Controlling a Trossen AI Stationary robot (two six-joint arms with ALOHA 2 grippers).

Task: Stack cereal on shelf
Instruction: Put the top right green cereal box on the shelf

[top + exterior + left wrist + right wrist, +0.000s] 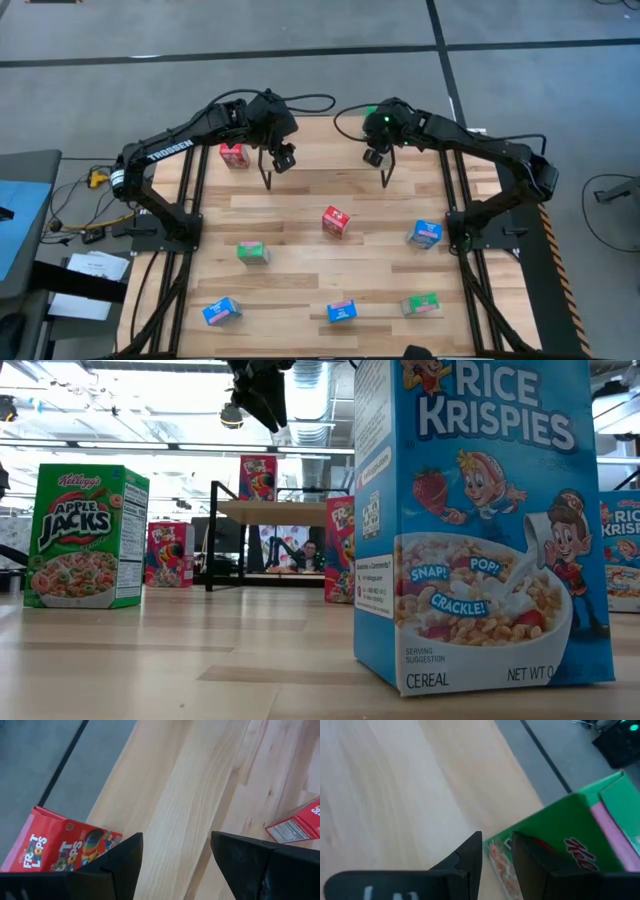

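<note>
Blue Rice Krispies box [485, 525] filled low view's right; shelf [272, 512] bare, boxes scattered on bench [300, 205]; left pincer [172, 865] part-open, empty; right pincer [496, 855] part-open, empty.

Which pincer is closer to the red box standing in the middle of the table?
Right, narrowly. The left pincer hangs over the table's far edge, up-left of the red box; the right pincer sits up-right of it, slightly closer.
</note>
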